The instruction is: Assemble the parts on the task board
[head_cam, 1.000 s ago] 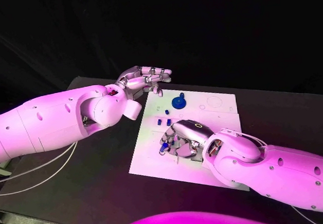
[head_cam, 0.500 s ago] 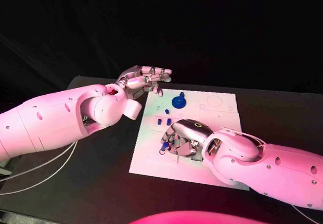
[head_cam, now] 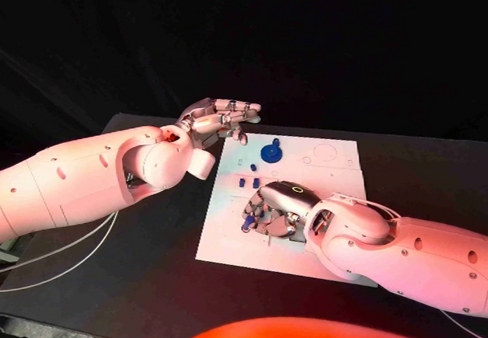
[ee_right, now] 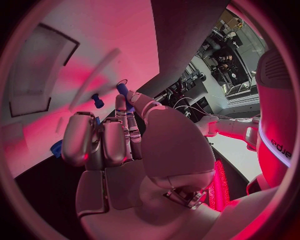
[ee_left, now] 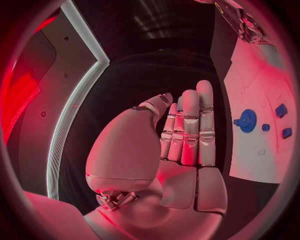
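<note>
Now: my right hand (head_cam: 272, 212) pinches small blue peg (ee_right: 123, 88), light, rigid, slippery; grip mid-shaft. Left hand (head_cam: 220, 116) empty, fingers loosely apart, beyond task board (head_cam: 326, 180) far edge.

L hand (head_cam: 220, 116) empty, fingers straight; R hand (head_cam: 275, 211) maybe pinching.

The white rectangular task board (head_cam: 314, 203) lies mid-table on the black table (head_cam: 139, 270). A round blue geared part (head_cam: 271, 152) sits toward the board's far end, three small blue parts (head_cam: 249, 183) just nearer me. My right hand (head_cam: 275, 211) rests over the board's near half, apparently pinching a small blue part (ee_right: 122, 89). My left hand (head_cam: 220, 114) hangs beyond the board's far left corner, apart from it.
</note>
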You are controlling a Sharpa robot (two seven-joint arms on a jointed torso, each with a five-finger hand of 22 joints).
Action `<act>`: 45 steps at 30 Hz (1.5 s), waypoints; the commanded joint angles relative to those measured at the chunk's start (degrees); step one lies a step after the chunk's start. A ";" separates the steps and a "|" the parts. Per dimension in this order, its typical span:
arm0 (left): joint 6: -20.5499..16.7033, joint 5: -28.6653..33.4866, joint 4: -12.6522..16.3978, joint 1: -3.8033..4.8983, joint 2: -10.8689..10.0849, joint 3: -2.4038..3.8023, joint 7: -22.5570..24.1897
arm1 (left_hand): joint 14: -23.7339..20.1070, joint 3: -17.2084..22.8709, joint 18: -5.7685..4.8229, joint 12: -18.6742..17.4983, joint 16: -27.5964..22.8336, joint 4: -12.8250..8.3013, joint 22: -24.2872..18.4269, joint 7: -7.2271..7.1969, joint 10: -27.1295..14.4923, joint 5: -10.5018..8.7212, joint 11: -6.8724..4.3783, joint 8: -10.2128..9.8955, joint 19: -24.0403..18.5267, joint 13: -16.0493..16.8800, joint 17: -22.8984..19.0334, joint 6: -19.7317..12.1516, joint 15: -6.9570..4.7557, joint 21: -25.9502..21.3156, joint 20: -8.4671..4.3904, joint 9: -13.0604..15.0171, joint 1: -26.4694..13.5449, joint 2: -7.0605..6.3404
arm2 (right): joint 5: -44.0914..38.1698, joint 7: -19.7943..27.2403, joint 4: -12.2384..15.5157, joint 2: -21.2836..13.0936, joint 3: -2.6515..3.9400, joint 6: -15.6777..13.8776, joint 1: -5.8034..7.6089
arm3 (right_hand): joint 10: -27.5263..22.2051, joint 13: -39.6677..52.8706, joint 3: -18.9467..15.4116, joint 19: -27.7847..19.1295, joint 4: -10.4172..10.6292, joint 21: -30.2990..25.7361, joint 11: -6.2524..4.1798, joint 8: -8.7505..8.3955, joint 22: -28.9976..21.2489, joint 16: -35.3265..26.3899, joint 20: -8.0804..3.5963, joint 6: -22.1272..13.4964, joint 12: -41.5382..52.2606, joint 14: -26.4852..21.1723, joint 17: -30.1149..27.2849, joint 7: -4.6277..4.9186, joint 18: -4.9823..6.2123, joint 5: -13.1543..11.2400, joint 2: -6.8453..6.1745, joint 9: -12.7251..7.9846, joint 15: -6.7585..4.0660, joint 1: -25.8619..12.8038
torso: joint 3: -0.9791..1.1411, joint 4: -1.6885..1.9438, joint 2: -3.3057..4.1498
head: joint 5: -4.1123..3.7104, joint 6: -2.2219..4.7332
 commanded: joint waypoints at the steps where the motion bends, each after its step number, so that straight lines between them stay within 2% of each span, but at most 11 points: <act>1: 1.11 -0.25 0.07 0.04 0.08 0.02 0.25 | -0.37 -0.39 0.79 0.38 0.02 0.06 -0.05 -0.03 -0.40 -0.32 0.18 0.37 0.27 0.07 -0.05 -0.54 0.15 -0.26 0.04 -0.09 -0.32 0.21 | -0.50 0.00 0.03 0.07 -0.09 1.39 -0.15 | 0.06 0.04 0.08 0.39 -0.06 0.21 0.36 0.24 0.07 0.37 0.13 0.46 -0.19 3.05 0.10 0.12 -0.91 0.26 0.32 1.66 -0.15 0.03 | 0.01 -0.06 -0.03 | 0.01 -0.06; 15: 1.23 -0.25 0.06 0.04 0.01 0.02 0.04 | -0.37 -0.39 0.79 0.38 0.02 0.06 -0.05 -0.03 -0.40 -0.32 0.18 0.37 0.27 0.07 -0.05 -0.54 0.15 -0.26 0.04 -0.09 -0.32 0.21 | -0.61 -0.17 0.11 0.16 -0.21 1.57 -0.25 | 0.08 0.04 0.07 0.40 -0.06 0.25 0.37 0.24 0.10 0.46 0.14 0.48 -0.20 3.07 0.19 0.13 -0.92 0.29 0.35 1.68 -0.14 0.03 | -0.01 -0.04 -0.03 | 0.02 -0.01; 27: 1.29 -0.26 0.19 0.04 -0.01 0.02 -0.10 | -0.37 -0.39 0.79 0.38 0.02 0.06 -0.05 -0.03 -0.40 -0.32 0.18 0.37 0.27 0.07 -0.05 -0.54 0.15 -0.26 0.04 -0.09 -0.32 0.21 | -2.73 -2.77 -0.76 0.95 -0.35 2.74 -0.26 | -0.11 -0.01 -0.18 0.35 -0.07 0.20 0.53 0.01 0.12 0.44 0.21 0.08 -0.45 3.03 0.12 0.36 -0.92 0.19 0.04 1.72 -0.02 -0.16 | -0.02 -0.04 0.00 | 0.02 0.11; 30: 1.32 -0.26 0.20 0.04 -0.01 0.02 -0.15 | -0.44 -0.51 0.79 0.49 0.04 0.02 -0.12 -0.03 -0.54 -0.31 0.18 0.47 0.27 0.09 -0.11 -0.65 0.17 -0.36 0.07 -0.10 -0.44 0.31 | -2.98 -2.86 -0.96 1.16 -0.43 2.37 -0.27 | -0.42 -0.05 -0.27 0.31 0.05 0.20 0.97 -1.55 0.21 0.58 0.42 -2.35 -0.75 3.01 0.19 1.08 -0.94 -0.08 -0.42 1.18 0.28 -0.48 | -0.01 0.00 -0.01 | 0.04 0.08; 34: 1.35 -0.29 0.18 0.04 0.01 0.02 -0.22 | -0.44 -0.51 0.79 0.49 0.04 0.02 -0.12 -0.03 -0.54 -0.31 0.18 0.47 0.27 0.09 -0.11 -0.65 0.17 -0.36 0.07 -0.10 -0.44 0.31 | -3.10 -2.70 -1.00 1.30 -0.48 1.53 -0.30 | -0.47 0.03 -0.29 0.27 0.19 0.22 1.13 -3.26 0.30 0.70 0.62 -5.06 -0.83 2.98 0.24 1.38 -0.93 -0.28 -1.09 0.47 0.48 -0.80 | -0.01 0.02 -0.07 | 0.09 0.05; 41: 1.61 -0.49 0.14 0.04 0.06 0.02 -0.43 | -0.45 -0.53 0.79 0.50 0.04 0.01 -0.13 -0.02 -0.56 -0.31 0.19 0.48 0.27 0.09 -0.12 -0.66 0.17 -0.37 0.07 -0.10 -0.46 0.31 | -3.42 -2.63 -0.75 1.24 -0.51 -0.15 -0.50 | -0.19 0.23 -0.36 0.25 0.18 0.23 0.96 -3.41 0.38 0.91 0.65 -6.05 -0.69 2.98 0.40 1.35 -0.89 -0.48 -1.74 0.17 0.39 -0.92 | 0.00 -0.06 -0.08 | 0.09 0.35; 45: 1.66 -0.51 0.10 0.04 0.06 0.02 -0.50 | -0.45 -0.53 0.79 0.50 0.04 0.01 -0.13 -0.02 -0.56 -0.31 0.19 0.48 0.27 0.09 -0.12 -0.66 0.17 -0.37 0.07 -0.10 -0.46 0.31 | -3.53 -2.61 -0.66 1.08 -0.52 -0.74 -0.57 | -0.11 0.39 -0.36 0.23 0.23 0.26 0.59 -3.48 0.49 1.08 0.53 -8.01 -0.69 2.97 0.52 1.24 -0.86 -0.77 -2.44 -0.37 0.14 -1.07 | 0.03 -0.09 -0.07 | 0.12 0.45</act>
